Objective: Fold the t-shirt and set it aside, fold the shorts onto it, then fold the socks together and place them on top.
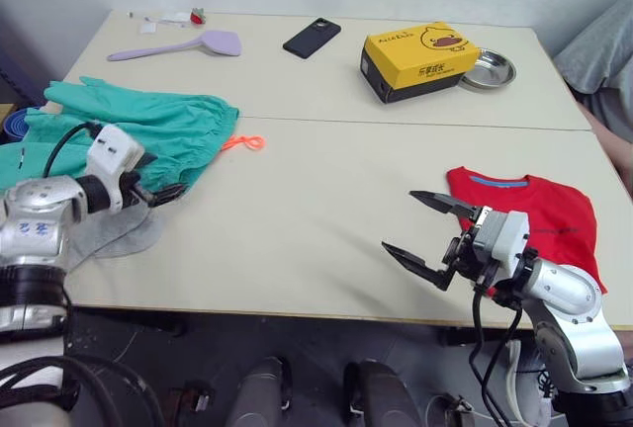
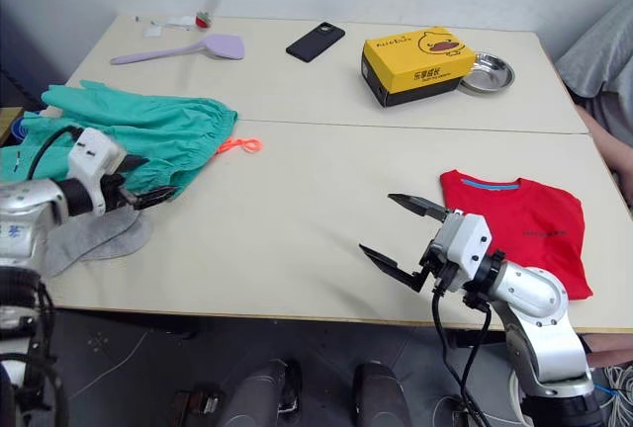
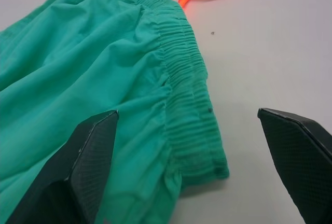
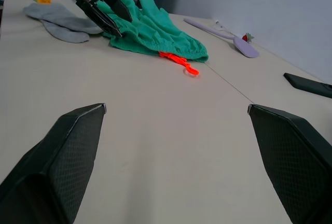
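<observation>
The red t-shirt lies folded near the table's front right edge. My right gripper hovers open just left of it over bare table, holding nothing. The teal-green shorts lie crumpled at the left, with the orange drawstring trailing from the waistband. My left gripper is open at the near corner of the shorts. In the left wrist view its fingers straddle the waistband corner without closing on it. The grey socks lie flat by the front left edge, partly under my left arm.
At the back of the table are a yellow box, a metal bowl, a black phone and a lilac spatula. A person's grey sleeve shows at the far right.
</observation>
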You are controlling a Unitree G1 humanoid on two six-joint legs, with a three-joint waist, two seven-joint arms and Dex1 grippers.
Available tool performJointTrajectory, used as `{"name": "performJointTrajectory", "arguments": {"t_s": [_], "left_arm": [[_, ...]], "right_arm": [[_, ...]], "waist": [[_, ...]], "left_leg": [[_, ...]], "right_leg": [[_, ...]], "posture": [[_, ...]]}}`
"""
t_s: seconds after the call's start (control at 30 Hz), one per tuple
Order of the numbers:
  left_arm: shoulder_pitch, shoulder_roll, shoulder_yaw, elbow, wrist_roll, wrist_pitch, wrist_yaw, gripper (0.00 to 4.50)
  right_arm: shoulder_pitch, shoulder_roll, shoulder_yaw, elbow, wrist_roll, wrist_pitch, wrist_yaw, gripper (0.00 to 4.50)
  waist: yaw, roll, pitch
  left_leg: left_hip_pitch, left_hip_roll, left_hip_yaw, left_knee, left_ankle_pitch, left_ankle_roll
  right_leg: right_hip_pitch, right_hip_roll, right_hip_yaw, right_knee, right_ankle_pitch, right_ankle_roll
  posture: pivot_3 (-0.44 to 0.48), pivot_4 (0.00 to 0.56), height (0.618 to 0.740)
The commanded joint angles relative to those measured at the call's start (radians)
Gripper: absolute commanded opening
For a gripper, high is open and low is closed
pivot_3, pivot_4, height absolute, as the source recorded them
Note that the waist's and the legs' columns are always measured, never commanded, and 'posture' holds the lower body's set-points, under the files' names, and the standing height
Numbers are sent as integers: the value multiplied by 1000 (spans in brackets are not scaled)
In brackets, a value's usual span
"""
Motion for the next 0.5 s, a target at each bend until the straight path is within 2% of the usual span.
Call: {"name": "performJointTrajectory", "arguments": {"t_s": [0.03,0.2,0.4,0.43,0.5], "left_arm": [[-69,-19,-41,135,65,-87,-11,3894],[-174,-55,-47,300,97,-182,2,2186],[-281,-116,15,312,18,-322,-66,240],[-297,-126,23,307,8,-345,-79,39],[-333,-146,27,291,-16,-352,-144,39]], "right_arm": [[24,-11,-27,-42,7,-4,-14,4500],[80,-36,-60,-66,0,-6,-19,4500],[190,-81,-139,-132,36,34,-13,4500],[203,-88,-150,-137,39,37,-13,4500],[210,-94,-164,-144,50,50,-21,4500]], "waist": [[1,0,0],[3,-3,1],[9,-5,1],[13,-5,1],[16,-7,1]], "left_leg": [[0,0,0,0,0,0],[0,0,0,1,1,0],[0,0,-2,2,3,1],[0,0,-2,1,3,1],[0,0,-2,2,3,1]], "right_leg": [[0,0,0,1,0,0],[-1,0,0,1,0,0],[0,-2,2,1,1,2],[0,-2,3,1,1,2],[1,-1,3,1,1,2]], "posture": [[0,150,740],[0,150,740],[0,150,740],[0,150,740],[0,150,740]]}}
